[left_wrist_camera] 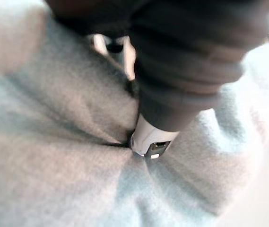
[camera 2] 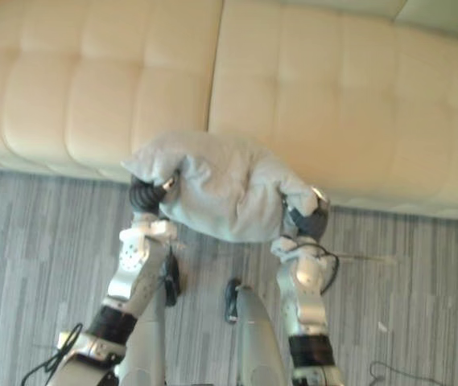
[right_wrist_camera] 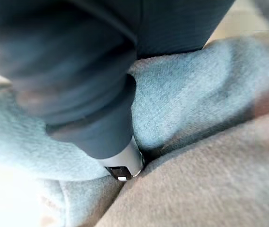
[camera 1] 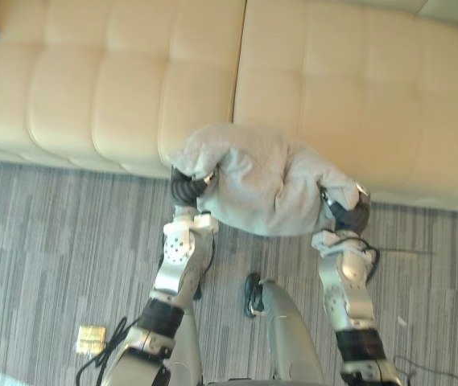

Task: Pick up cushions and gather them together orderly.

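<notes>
Across the far side, a cream tufted sofa (camera 1: 333, 96) above striped grey floor (camera 1: 43, 241); just before its seat edge, carried between both arms, the pale grey cushion (camera 1: 269, 185). Pinched at one end by the left hand (camera 1: 187, 185) and at the other by the right hand (camera 1: 348, 213), fabric puckered tight round each grip (fingertips buried in the folds). Probably light, soft and floppy, apt to sag in the middle: best taken at opposite ends with plenty of cloth bunched in, not by a thin corner.
</notes>
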Motion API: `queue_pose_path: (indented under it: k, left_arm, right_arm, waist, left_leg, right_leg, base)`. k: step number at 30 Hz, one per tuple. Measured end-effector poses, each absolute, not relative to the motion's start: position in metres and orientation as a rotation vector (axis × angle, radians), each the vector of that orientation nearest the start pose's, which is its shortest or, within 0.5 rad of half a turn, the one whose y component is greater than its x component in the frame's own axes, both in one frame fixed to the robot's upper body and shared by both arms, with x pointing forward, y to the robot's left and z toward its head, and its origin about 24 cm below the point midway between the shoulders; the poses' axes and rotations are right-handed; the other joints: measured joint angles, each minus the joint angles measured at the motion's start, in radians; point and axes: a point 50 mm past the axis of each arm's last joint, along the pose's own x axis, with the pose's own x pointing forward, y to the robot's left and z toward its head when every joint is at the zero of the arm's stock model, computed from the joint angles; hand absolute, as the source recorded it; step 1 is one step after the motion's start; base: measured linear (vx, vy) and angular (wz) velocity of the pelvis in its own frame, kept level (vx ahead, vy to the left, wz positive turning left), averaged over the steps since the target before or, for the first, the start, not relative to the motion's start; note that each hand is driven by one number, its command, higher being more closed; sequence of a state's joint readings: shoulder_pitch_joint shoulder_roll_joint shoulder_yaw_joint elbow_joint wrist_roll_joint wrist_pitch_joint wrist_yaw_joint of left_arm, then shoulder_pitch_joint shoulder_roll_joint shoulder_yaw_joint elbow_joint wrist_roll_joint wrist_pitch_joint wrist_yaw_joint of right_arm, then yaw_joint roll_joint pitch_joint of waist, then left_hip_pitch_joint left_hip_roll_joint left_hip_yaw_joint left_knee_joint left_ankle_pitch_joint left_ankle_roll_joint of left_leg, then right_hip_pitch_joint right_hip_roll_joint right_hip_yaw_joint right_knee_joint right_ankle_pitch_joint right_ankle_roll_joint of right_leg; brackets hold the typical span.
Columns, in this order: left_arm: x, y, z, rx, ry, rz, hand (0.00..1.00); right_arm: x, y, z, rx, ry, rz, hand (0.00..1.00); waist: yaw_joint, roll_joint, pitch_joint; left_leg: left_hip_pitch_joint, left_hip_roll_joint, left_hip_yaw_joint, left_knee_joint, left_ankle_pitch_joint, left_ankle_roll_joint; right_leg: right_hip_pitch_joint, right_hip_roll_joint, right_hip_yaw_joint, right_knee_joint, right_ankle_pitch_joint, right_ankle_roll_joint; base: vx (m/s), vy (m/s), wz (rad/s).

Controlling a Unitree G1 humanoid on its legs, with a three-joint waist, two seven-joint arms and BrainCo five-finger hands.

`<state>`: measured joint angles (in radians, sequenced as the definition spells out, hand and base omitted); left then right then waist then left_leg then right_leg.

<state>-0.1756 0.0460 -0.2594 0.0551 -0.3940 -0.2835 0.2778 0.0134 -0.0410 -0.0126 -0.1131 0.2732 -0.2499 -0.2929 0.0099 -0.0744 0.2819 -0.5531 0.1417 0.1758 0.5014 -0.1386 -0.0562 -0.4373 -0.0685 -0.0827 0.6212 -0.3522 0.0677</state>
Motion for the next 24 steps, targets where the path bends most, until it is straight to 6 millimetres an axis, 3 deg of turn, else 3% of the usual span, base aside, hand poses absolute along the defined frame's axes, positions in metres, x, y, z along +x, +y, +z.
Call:
queue_pose_path:
  k: [3,7,9,10,12,13,14,15,18,19,20,21,22,24]
  left_arm:
    - [0.259,0.107,0.079,-0.408,-0.249,0.003,1.0]
    - [0.249,0.11,0.073,-0.416,-0.233,0.012,1.0]
    - [0.246,0.111,0.069,-0.413,-0.218,0.01,1.0]
    - [0.244,0.111,0.066,-0.411,-0.208,0.011,1.0]
    - [0.242,0.112,0.062,-0.406,-0.193,0.015,1.0]
    - [0.241,0.112,0.062,-0.391,-0.193,0.014,1.0]
    - [0.241,0.112,0.062,-0.387,-0.194,0.013,1.0]
    - [0.241,0.111,0.063,-0.383,-0.199,0.013,1.0]
    - [0.241,0.111,0.063,-0.374,-0.202,0.008,1.0]
    - [0.241,0.11,0.062,-0.369,-0.199,0.002,1.0]
    - [0.242,0.11,0.062,-0.359,-0.199,-0.008,1.0]
    - [0.242,0.109,0.061,-0.351,-0.195,-0.015,1.0]
    - [0.242,0.105,0.055,-0.345,-0.161,-0.028,1.0]
    - [0.242,0.101,0.05,-0.325,-0.127,-0.054,1.0]
  right_arm:
    - [0.227,-0.178,0.079,0.263,-0.296,-0.301,1.0]
    - [0.219,-0.177,0.072,0.225,-0.273,-0.283,1.0]
    - [0.216,-0.178,0.068,0.208,-0.255,-0.281,1.0]
    - [0.214,-0.178,0.066,0.185,-0.246,-0.283,1.0]
    - [0.212,-0.178,0.064,0.179,-0.237,-0.284,1.0]
    - [0.212,-0.178,0.063,0.176,-0.232,-0.285,1.0]
    - [0.212,-0.178,0.063,0.172,-0.233,-0.284,1.0]
    - [0.213,-0.177,0.063,0.155,-0.236,-0.279,1.0]
    - [0.216,-0.177,0.054,0.133,-0.195,-0.278,1.0]
    - [0.216,-0.178,0.049,0.128,-0.174,-0.274,1.0]
    - [0.216,-0.178,0.045,0.122,-0.155,-0.267,1.0]
    - [0.216,-0.179,0.044,0.116,-0.147,-0.264,1.0]
    - [0.217,-0.183,0.038,0.09,-0.119,-0.26,1.0]
    - [0.214,-0.19,0.035,0.07,-0.095,-0.276,1.0]
  waist:
    - [0.001,-0.001,-0.042]
    - [0.005,0.002,-0.073]
    - [0.004,0.004,-0.076]
    - [0.003,0.004,-0.076]
    - [0.0,0.006,-0.076]
    - [-0.002,0.016,-0.085]
    - [-0.002,0.023,-0.088]
    - [0.001,0.019,-0.092]
    - [0.002,0.019,-0.121]
    - [0.002,0.023,-0.125]
    - [-0.005,0.019,-0.129]
    - [-0.011,0.018,-0.13]
    - [-0.012,0.047,-0.14]
    - [-0.01,0.055,-0.14]
  left_leg:
    - [0.094,0.0,0.03,-0.053,-0.001,0.002]
    - [0.178,0.005,0.064,-0.081,-0.024,0.011]
    - [0.219,0.007,0.074,-0.077,-0.048,0.012]
    - [0.248,0.008,0.078,-0.077,-0.06,0.012]
    - [0.304,0.015,0.089,-0.077,-0.079,0.018]
    - [0.326,0.027,0.09,-0.082,-0.097,0.024]
    - [0.333,0.03,0.09,-0.082,-0.105,0.024]
    - [0.351,0.03,0.096,-0.088,-0.118,0.022]
    - [0.375,0.036,0.105,-0.142,-0.118,0.018]
    - [0.392,0.038,0.1,-0.176,-0.11,0.004]
    - [0.402,0.036,0.093,-0.193,-0.104,-0.029]
    - [0.407,0.033,0.082,-0.194,-0.108,-0.044]
    - [0.42,0.032,0.022,-0.228,-0.102,-0.065]
    - [0.481,0.017,-0.037,-0.308,-0.052,-0.094]
  right_leg:
    - [0.098,0.001,0.005,-0.092,0.034,0.011]
    - [0.164,0.003,0.017,-0.127,0.069,0.027]
    - [0.145,0.0,0.023,-0.027,0.091,0.062]
    - [0.118,-0.004,0.033,0.065,0.121,0.087]
    - [0.077,-0.01,0.043,0.209,0.207,0.098]
    - [0.052,-0.009,0.04,0.258,0.239,0.079]
    - [0.05,-0.009,0.038,0.264,0.224,0.069]
    - [0.044,-0.018,0.04,0.254,0.168,0.054]
    - [0.008,-0.02,0.018,0.057,0.116,0.039]
    - [0.007,-0.006,0.02,-0.114,0.152,0.024]
    - [0.023,0.004,0.049,-0.324,0.249,0.005]
    - [0.038,0.003,0.056,-0.378,0.357,-0.001]
    - [0.059,0.029,0.045,-0.392,0.387,-0.04]
    - [0.02,0.037,0.048,-0.242,0.3,-0.07]
  base:
    - [0.15,0.083,-0.25]
    - [0.09,0.061,-0.27]
    - [0.04,0.078,-0.25]
    - [0.02,0.075,-0.19]
    - [0.02,0.051,-0.14]
    - [0.04,0.018,-0.1]
    - [0.06,-0.005,-0.18]
    - [0.08,-0.038,-0.23]
    - [0.12,-0.086,-0.25]
    - [0.25,-0.166,-0.16]
    - [0.25,-0.164,0.0]
    - [0.38,-0.233,0.07]
    - [0.32,-0.196,-0.02]
    - [0.26,-0.176,0.06]
